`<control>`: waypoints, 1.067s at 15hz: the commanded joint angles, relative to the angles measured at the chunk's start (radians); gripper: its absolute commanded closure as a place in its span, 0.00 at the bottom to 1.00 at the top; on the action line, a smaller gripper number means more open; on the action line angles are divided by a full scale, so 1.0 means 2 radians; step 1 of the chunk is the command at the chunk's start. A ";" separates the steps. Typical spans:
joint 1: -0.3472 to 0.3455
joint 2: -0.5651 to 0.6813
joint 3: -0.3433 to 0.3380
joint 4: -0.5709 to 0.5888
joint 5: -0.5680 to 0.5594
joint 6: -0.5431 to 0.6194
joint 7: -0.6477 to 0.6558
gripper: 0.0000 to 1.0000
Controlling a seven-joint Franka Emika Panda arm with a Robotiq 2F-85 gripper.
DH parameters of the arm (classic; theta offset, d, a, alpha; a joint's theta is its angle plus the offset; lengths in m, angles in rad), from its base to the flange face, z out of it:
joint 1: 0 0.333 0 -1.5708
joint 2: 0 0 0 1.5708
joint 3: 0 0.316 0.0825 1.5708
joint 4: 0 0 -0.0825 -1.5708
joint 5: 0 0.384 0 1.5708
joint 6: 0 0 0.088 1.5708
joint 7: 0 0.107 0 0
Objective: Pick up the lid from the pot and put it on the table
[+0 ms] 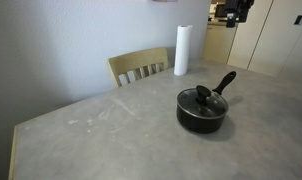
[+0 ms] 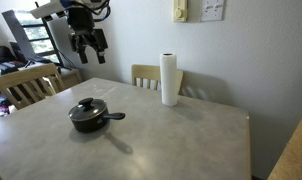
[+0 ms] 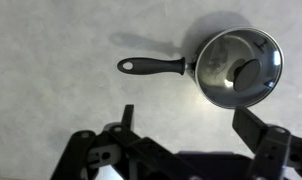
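The small black pot [image 1: 203, 112] stands on the grey stone-look table [image 1: 111, 130] with the glass lid [image 1: 202, 99] on it, black knob up. It shows in both exterior views, also with its lid [image 2: 87, 107] and pot body [image 2: 88, 120]. In the wrist view the lid [image 3: 238, 66] covers the pot, whose long handle [image 3: 151, 66] points left. My gripper [image 2: 89, 44] hangs high above the table, well clear of the pot. In the wrist view its fingers [image 3: 186, 125] are spread wide and empty.
A white paper towel roll [image 2: 169, 79] stands upright near the table's far edge, also seen in an exterior view [image 1: 181, 50]. A light wooden chair [image 1: 139, 67] is tucked behind the table; another chair [image 2: 29, 85] stands at the side.
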 commanded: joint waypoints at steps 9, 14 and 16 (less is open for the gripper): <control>0.024 0.004 0.029 -0.037 0.023 0.021 0.154 0.00; 0.053 0.014 0.046 -0.067 0.032 0.065 0.344 0.00; 0.059 0.014 0.046 -0.083 0.025 0.089 0.405 0.00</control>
